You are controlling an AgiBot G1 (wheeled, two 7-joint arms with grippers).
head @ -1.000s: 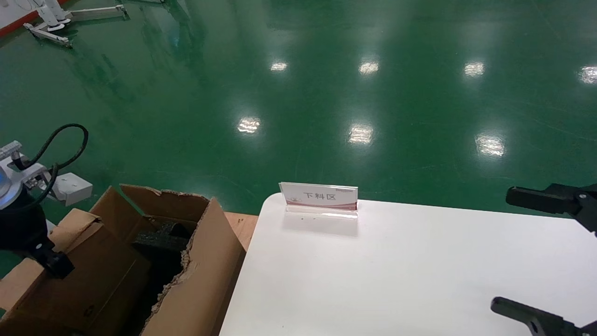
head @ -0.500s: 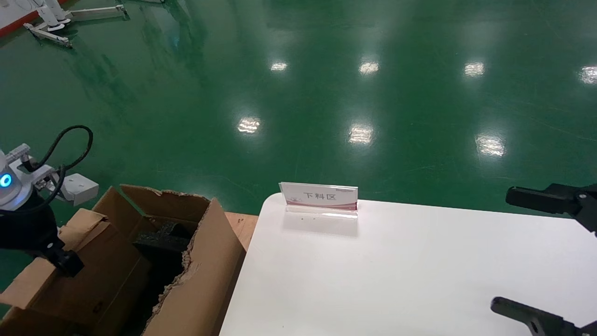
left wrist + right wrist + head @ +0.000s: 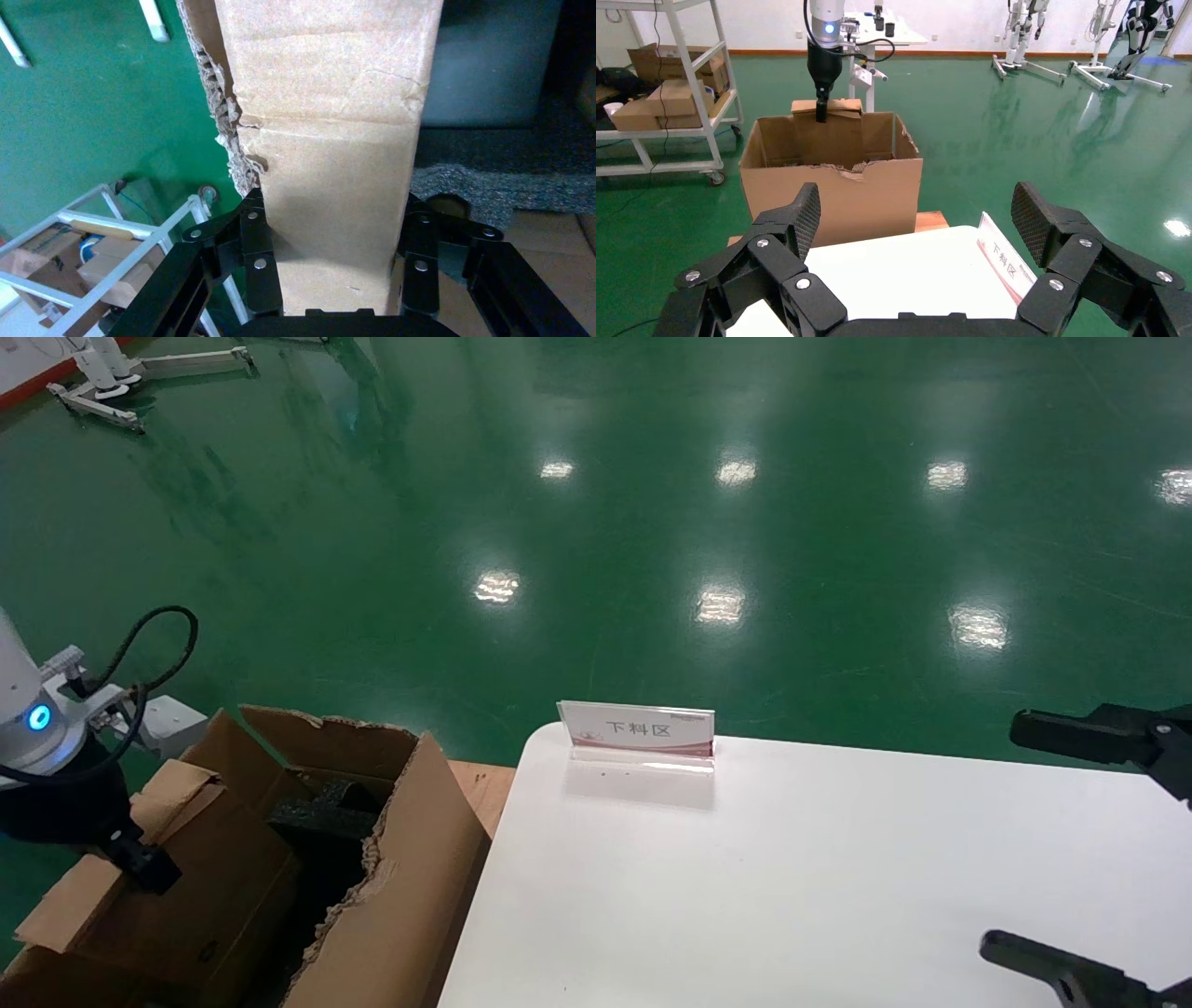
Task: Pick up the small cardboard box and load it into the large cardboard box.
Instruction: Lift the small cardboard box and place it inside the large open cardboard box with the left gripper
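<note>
The small cardboard box [image 3: 200,873] is a thin flat brown box, held upright and partly inside the large cardboard box [image 3: 410,896], a deep carton with a ragged rim at the left of the table. My left gripper [image 3: 144,868] is shut on the small box's upper edge. In the left wrist view the fingers [image 3: 260,260] press both sides of the small box [image 3: 337,182], with black foam [image 3: 492,182] beyond it. My right gripper [image 3: 1001,836] is open and empty over the table's right side. The right wrist view shows the carton [image 3: 835,189] and the small box [image 3: 835,137].
A white table [image 3: 792,896] carries a clear sign stand [image 3: 638,733] at its far edge. The carton stands on a wooden base [image 3: 480,784]. A white shelf cart with boxes [image 3: 659,91] stands beyond the carton on the green floor.
My left gripper has moved a little to the right with the small box, further over the carton's opening. The right arm has not moved.
</note>
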